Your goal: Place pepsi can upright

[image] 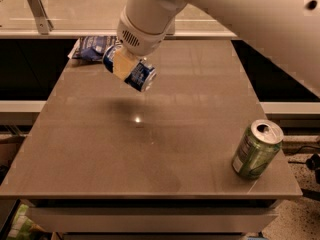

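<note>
Hand clamps pepsi can | dark-blue, tilted, above table

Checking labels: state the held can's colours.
Dark blue with white markings, camera view; the gripper holds the pepsi can above the table.

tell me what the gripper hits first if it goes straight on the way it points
Probably the brown tabletop just below it. The gripper, shut on the tilted dark-blue pepsi can, points down, and nothing else seems to lie in that line, though depth is unclear.
</note>
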Motion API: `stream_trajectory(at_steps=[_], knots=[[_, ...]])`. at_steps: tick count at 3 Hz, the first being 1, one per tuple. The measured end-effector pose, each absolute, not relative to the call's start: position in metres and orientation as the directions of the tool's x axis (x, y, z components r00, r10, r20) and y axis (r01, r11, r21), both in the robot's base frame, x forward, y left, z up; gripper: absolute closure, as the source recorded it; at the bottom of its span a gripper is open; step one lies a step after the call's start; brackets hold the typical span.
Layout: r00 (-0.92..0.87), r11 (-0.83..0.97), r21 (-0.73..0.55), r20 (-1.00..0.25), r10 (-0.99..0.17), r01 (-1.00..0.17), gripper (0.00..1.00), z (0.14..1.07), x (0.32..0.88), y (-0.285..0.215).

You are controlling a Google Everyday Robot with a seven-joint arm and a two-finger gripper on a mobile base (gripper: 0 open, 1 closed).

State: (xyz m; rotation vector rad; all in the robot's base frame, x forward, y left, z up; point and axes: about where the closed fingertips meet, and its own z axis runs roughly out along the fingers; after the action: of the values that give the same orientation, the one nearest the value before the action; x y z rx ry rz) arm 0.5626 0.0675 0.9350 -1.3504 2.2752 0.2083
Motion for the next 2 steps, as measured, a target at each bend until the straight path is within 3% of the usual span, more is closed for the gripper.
stream_trajectory(at_steps=[2], knots=[[-0.313,0.457,-0.094,-0.607,-0.731,-0.885,1.0,0.9442,0.5713,0.0799]])
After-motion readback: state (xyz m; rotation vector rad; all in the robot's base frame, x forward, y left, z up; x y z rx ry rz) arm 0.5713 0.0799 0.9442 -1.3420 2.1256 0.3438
